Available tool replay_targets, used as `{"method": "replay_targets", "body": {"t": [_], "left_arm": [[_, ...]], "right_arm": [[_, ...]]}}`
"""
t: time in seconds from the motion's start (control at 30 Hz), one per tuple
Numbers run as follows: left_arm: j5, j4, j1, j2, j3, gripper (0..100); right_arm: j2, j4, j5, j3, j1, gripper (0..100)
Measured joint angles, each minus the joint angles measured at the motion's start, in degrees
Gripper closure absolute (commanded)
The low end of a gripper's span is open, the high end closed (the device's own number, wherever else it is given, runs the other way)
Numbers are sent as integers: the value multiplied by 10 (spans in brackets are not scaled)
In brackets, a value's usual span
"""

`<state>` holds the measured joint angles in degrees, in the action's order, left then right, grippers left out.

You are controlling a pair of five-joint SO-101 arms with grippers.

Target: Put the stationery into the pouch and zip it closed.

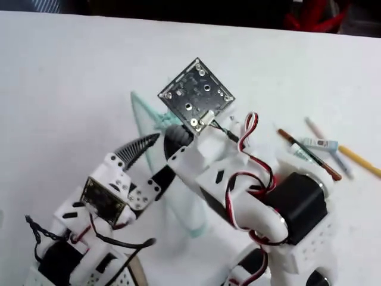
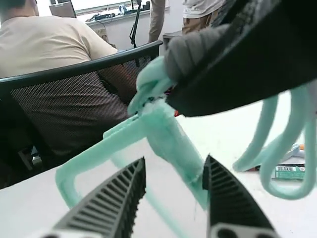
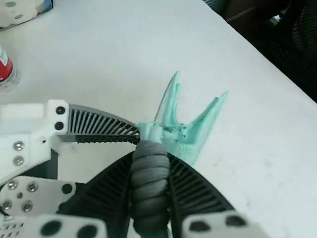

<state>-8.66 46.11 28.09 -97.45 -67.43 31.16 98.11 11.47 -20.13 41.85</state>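
Note:
A translucent mint-green pouch (image 1: 147, 116) lies in the middle of the white table, partly hidden under both arms. My right gripper (image 3: 150, 141), with a grey-wrapped finger (image 3: 148, 183), is shut on the pouch's (image 3: 193, 124) top edge. It appears in the left wrist view as a black and grey jaw (image 2: 188, 59) pinching a mint loop (image 2: 151, 82). My left gripper (image 2: 173, 183) is open, its ribbed fingers (image 2: 111, 203) on either side of a fold of the pouch (image 2: 171, 139). The stationery lies to the right: a brown pen (image 1: 309, 155), a yellow pencil (image 1: 360, 161) and a small white tube (image 1: 319, 143).
The left arm's white body (image 1: 95, 202) and the right arm's motor block (image 1: 297, 205) crowd the near side of the table. A red-labelled item (image 3: 5, 69) stands at the left edge of the right wrist view. Beyond the table is a black mesh chair (image 2: 74, 99) with a seated person.

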Motion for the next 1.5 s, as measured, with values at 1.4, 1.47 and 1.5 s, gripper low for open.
{"method": "replay_targets", "body": {"t": [1.4, 1.47, 1.5], "left_arm": [[73, 52, -34, 4, 48, 976], [73, 52, -34, 4, 46, 976], [73, 52, -34, 4, 40, 976]], "right_arm": [[4, -4, 1, -57, 3, 980], [4, -4, 17, -57, -14, 980], [3, -4, 27, -57, -22, 980]]}}
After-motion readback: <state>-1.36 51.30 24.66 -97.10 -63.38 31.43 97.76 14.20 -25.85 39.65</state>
